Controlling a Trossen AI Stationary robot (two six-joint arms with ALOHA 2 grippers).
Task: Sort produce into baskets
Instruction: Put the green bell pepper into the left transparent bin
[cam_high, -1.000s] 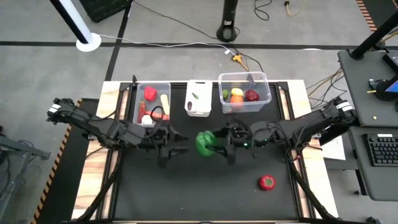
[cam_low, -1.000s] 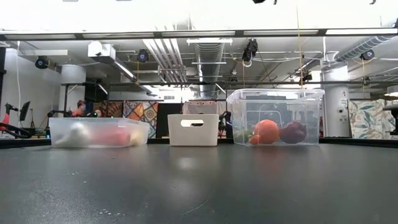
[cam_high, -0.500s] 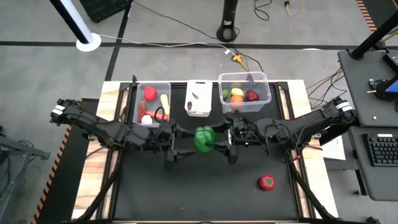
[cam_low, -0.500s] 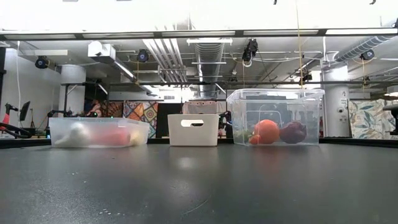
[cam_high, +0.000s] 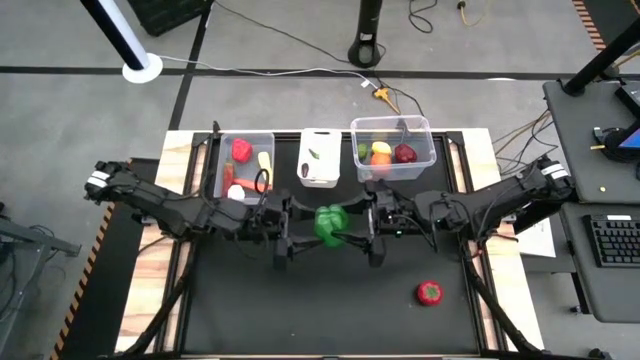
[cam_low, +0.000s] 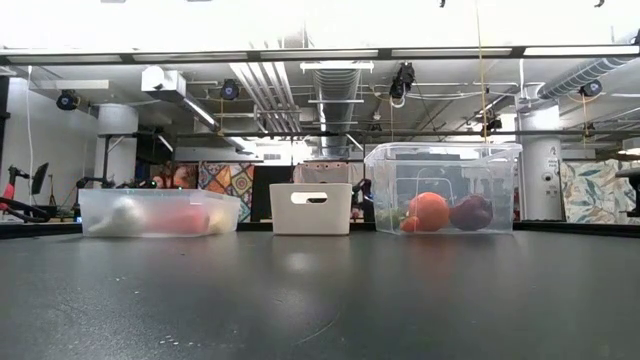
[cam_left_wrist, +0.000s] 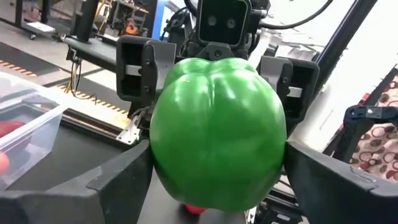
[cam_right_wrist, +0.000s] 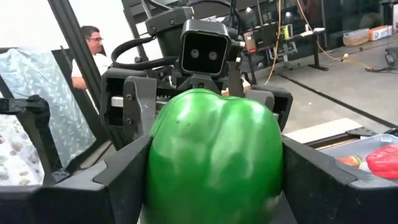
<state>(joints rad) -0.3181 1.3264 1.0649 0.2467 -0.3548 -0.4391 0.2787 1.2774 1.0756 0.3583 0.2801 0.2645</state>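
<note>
The black counter (cam_high: 330, 310) fills the middle of the high view, with both arms reaching in from its sides to meet at the centre

Along the far edge stand three tubs. The right clear tub (cam_high: 392, 148) is the widest and holds an orange (cam_high: 381, 153), a dark red onion (cam_high: 405, 153) and a lime (cam_high: 362, 151). The left clear tub (cam_high: 244, 165) holds a red pepper (cam_high: 241, 150), a pale yellow piece (cam_high: 265, 164) and white garlic (cam_high: 236, 193), among other red pieces too small to tell apart. Between the two sits the small white tub (cam_high: 319, 157), with a small green piece inside. In the low view the three stand in a row at the far side, the white one (cam_low: 311, 208) in the middle

The green pepper (cam_high: 329, 224) is held above the counter's centre, just near of the white tub. The right claw (cam_high: 345, 236) is clamped on it from the right side; in the right wrist view its fingers (cam_right_wrist: 127, 171) press both flanks of the pepper (cam_right_wrist: 213, 158). The left claw (cam_high: 305, 238) meets it from the left; in the left wrist view its fingers (cam_left_wrist: 124, 180) lie against the pepper's sides (cam_left_wrist: 217, 134), so both claws grip the same fruit, facing each other

A second red pepper (cam_high: 429, 292) lies alone on the counter, near and right, well apart from the claws

A person (cam_right_wrist: 87, 53) shows in the room behind, in the right wrist view
</note>
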